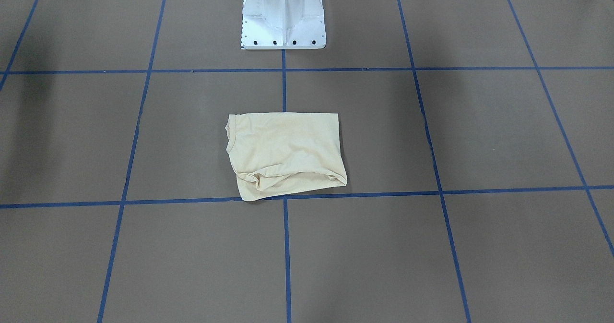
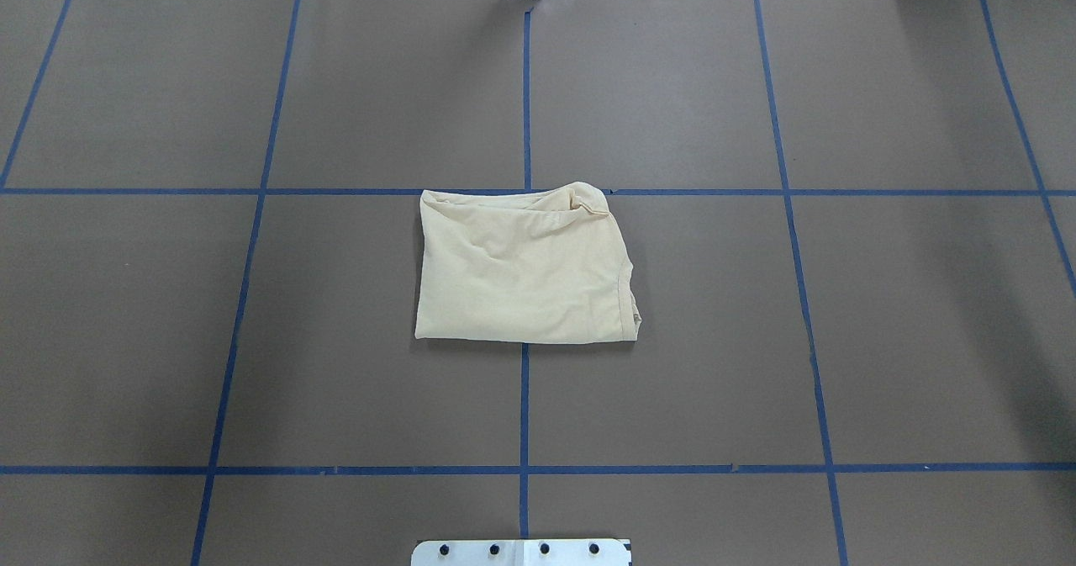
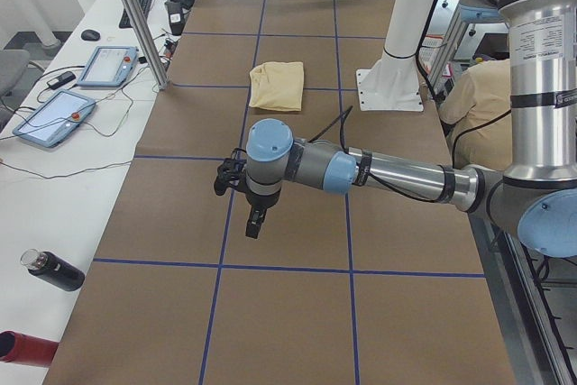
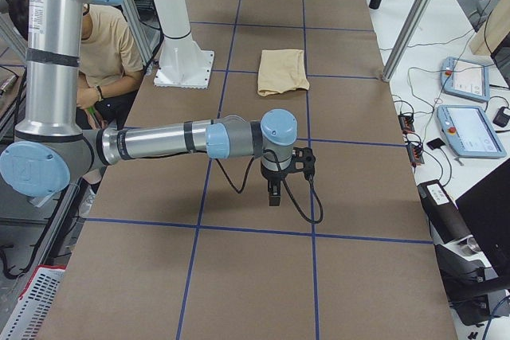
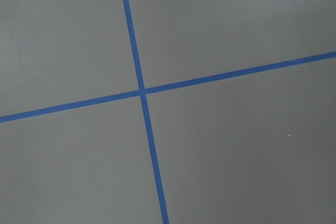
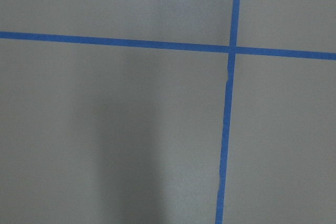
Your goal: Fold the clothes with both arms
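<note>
T-shirt (image 1: 285, 152) lies folded into a compact, roughly rectangular cream-yellow bundle at the centre of the front-facing frame. Its lower edge is rumpled, and in that frame its lower left corner reaches a horizontal tape line. In the overhead frame the bundle (image 2: 521, 272) also sits at centre.

Well apart from it, the left end effector (image 3: 256, 224) hangs pointing down above the bench (image 3: 297, 313), just left of centre in the exterior left frame. Only this side view shows it, so I cannot tell whether its fingers are spread or pressed together. Behind it the left arm (image 3: 397, 176) runs level to the right edge of the frame, with the shirt (image 3: 278, 86) small in the upper middle.

The right end effector (image 4: 273, 195) points down near the centre of the exterior right frame, and its finger state cannot be told either. The right arm (image 4: 159, 142) stretches level toward the left edge, and the shirt (image 4: 283, 72) lies above, beyond it.

Each wrist view shows only brown bench surface crossed by blue tape (image 5: 142, 92) (image 6: 231, 50).

The white pedestal (image 1: 283, 16) stands at the top centre of the front-facing frame, above the shirt. A seated person (image 4: 103, 45) in a cream top shows at the upper left of the exterior right frame. Two tablets (image 3: 54, 119) lie on a white side surface at the left of the exterior left frame.
</note>
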Robot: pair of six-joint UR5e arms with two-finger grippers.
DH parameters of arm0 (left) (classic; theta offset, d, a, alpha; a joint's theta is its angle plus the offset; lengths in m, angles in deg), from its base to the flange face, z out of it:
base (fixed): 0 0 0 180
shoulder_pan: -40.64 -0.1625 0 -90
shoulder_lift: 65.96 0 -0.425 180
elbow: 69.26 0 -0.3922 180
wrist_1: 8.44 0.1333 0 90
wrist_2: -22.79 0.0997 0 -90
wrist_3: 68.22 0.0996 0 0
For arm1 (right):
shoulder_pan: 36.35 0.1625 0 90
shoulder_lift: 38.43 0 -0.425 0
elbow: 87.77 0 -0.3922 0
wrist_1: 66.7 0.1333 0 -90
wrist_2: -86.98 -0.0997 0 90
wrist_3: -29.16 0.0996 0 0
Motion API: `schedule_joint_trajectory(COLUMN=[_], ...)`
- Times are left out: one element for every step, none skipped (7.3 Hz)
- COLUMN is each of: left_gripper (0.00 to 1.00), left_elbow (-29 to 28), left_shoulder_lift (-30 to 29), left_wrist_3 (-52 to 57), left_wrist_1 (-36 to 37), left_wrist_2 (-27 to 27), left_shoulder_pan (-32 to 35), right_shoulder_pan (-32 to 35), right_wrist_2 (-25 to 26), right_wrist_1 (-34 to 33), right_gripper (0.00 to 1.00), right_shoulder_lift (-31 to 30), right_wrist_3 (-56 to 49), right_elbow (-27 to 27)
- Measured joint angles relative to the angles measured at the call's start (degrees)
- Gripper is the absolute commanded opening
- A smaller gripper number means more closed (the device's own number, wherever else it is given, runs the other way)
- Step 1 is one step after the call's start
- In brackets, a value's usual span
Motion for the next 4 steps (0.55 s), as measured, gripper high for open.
schedule_joint_trajectory(left_gripper=[1.00, 1.00, 1.00, 1.00], left_elbow=[0.0, 0.0, 0.0, -0.2], left_shoulder_lift=[0.0, 0.0, 0.0, 0.0], left_wrist_3=[0.0, 0.0, 0.0, 0.0], left_wrist_1=[0.0, 0.0, -0.1, -0.2], left_wrist_2=[0.0, 0.0, 0.0, 0.1], left_shoulder_pan=[0.0, 0.0, 0.0, 0.0], right_shoulder_pan=[0.0, 0.0, 0.0, 0.0], right_wrist_2=[0.0, 0.2, 0.4, 0.9], right_wrist_1=[0.0, 0.1, 0.1, 0.1], right_gripper=[1.00, 1.00, 1.00, 1.00], right_shoulder_lift=[0.1, 0.2, 0.3, 0.3], right_wrist_3=[0.0, -0.2, -0.6, -0.9], right_elbow=[0.0, 0.0, 0.0, 0.0])
